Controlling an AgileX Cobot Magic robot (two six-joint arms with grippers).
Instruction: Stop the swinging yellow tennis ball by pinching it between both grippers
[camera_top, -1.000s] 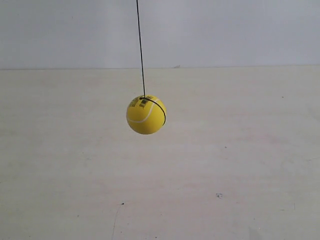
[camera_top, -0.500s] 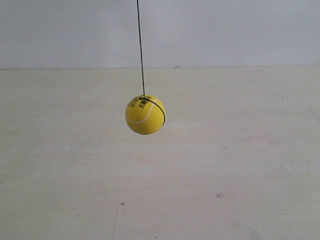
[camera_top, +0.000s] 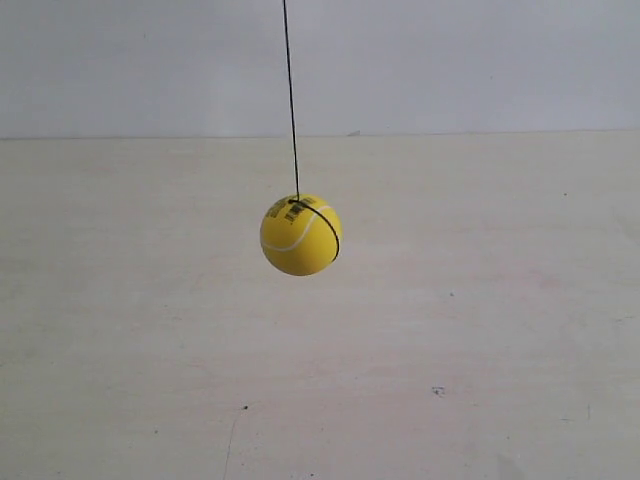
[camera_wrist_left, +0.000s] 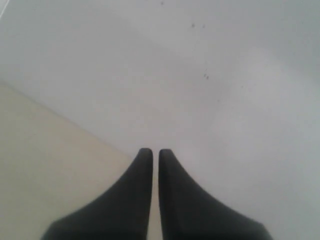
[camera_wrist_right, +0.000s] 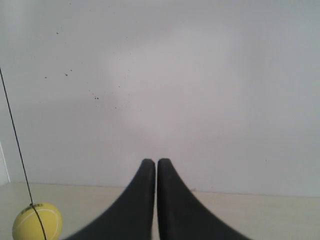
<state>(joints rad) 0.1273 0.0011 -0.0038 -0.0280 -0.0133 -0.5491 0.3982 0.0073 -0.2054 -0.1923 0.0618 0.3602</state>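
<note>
The yellow tennis ball (camera_top: 300, 235) hangs from a thin black string (camera_top: 291, 100) above the pale table, with a white seam and small black print near its top. No arm appears in the exterior view. The right wrist view catches the ball (camera_wrist_right: 37, 221) low at one corner, well off to the side of my right gripper (camera_wrist_right: 156, 162), whose black fingers are shut with nothing between them. My left gripper (camera_wrist_left: 155, 152) is also shut and empty, facing the wall; the ball is out of its view.
A pale beige table (camera_top: 480, 330) spreads under the ball, with a few small dark specks. A plain white wall (camera_top: 450, 60) stands behind it.
The ball has swung a little toward the exterior view's right and slightly lower, after drifting slightly left half a second ago.
</note>
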